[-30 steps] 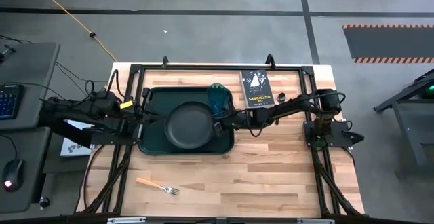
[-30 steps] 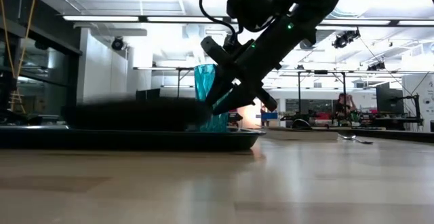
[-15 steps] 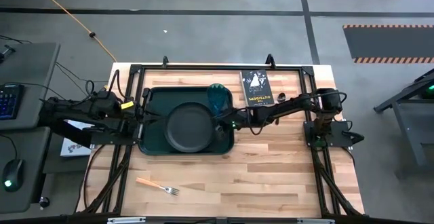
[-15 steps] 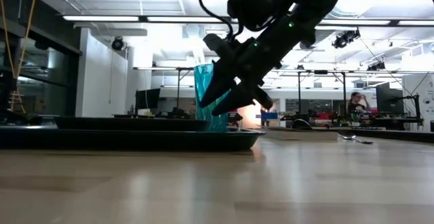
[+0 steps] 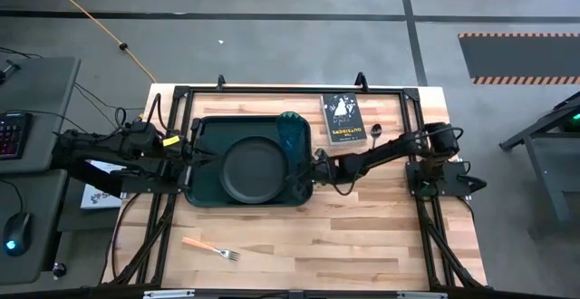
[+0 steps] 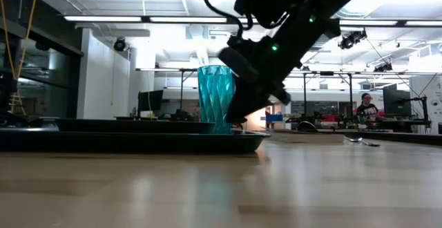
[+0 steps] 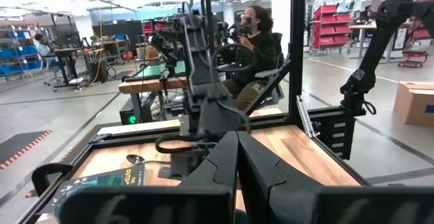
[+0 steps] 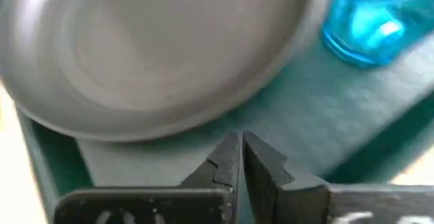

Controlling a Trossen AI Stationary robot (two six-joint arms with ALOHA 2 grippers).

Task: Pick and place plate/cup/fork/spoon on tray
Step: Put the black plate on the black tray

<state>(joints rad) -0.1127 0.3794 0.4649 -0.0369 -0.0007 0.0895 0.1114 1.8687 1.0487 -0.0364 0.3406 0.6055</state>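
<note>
- The left gripper has its fingers pressed together on nothing, parked at the tray's 9 o'clock edge.
- The fork lies alone on the table at about 7 o'clock, well apart from the tray; it looks light, stiff and thin, so I judge a pinch across the orange handle near its middle is the safest hold.
- The tray carries the plate at its centre and the cup upright at the tray's 1 o'clock corner.
- The right gripper sits at the tray's 3 o'clock rim, fingers nearly touching and empty.
- The spoon rests at 2 o'clock, just beside the book; small, slick and low, best taken by its thin handle.
</note>
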